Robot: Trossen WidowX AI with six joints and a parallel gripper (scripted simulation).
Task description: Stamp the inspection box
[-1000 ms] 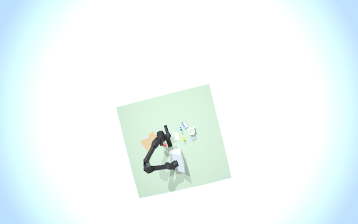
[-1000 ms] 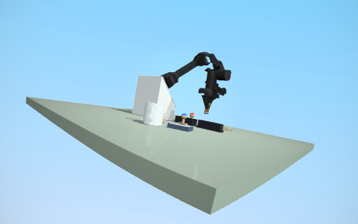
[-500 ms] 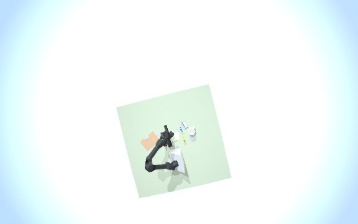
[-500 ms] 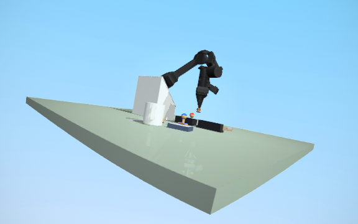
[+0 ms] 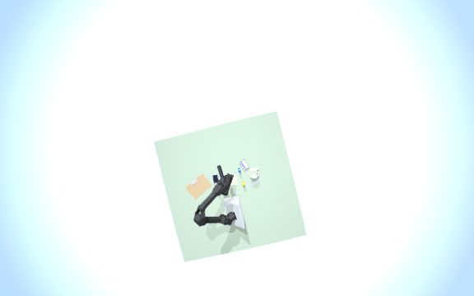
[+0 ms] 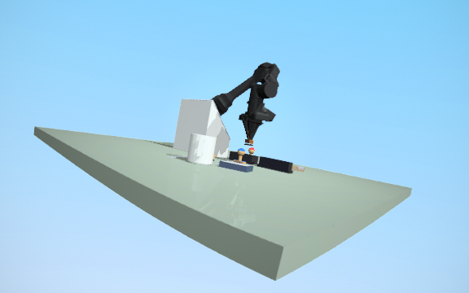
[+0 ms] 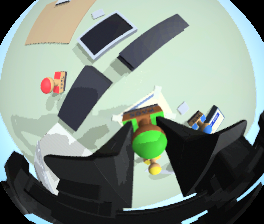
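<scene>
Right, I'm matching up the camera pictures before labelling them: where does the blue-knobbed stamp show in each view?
Top: blue-knobbed stamp just right of centre, a little below mid-height.
Exterior: almost at centre, just right of the middle.
Wrist: right of centre, slightly below mid-height.
Shared landmark: the blue-and-white box close by it.

Top overhead and distant; wrist close, downward.

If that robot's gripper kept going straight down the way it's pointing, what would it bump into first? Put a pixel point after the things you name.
Probably the pale card [image 7: 167,104], met by the green-marked stamp [image 7: 149,142] in the gripper [image 6: 249,140] [image 7: 144,123]; the gap is hard to judge.
</scene>
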